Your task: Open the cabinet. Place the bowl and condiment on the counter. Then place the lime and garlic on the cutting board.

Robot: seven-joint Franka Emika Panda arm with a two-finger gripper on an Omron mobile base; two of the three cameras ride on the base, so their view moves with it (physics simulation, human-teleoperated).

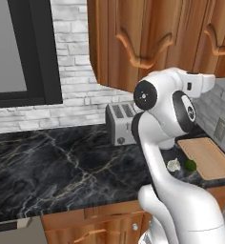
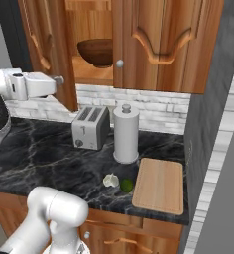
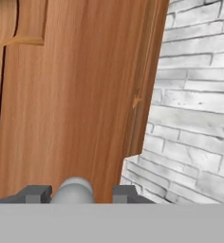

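The gripper is open around the silvery knob of the cabinet door, which stands swung open. The bowl sits inside on the shelf. The garlic and lime lie near the counter's front edge, beside the cutting board.

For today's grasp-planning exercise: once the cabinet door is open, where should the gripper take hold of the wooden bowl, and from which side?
Probably the bowl's front rim, approached from the open front of the cabinet: it sits upright on the shelf and looks too wide to span.
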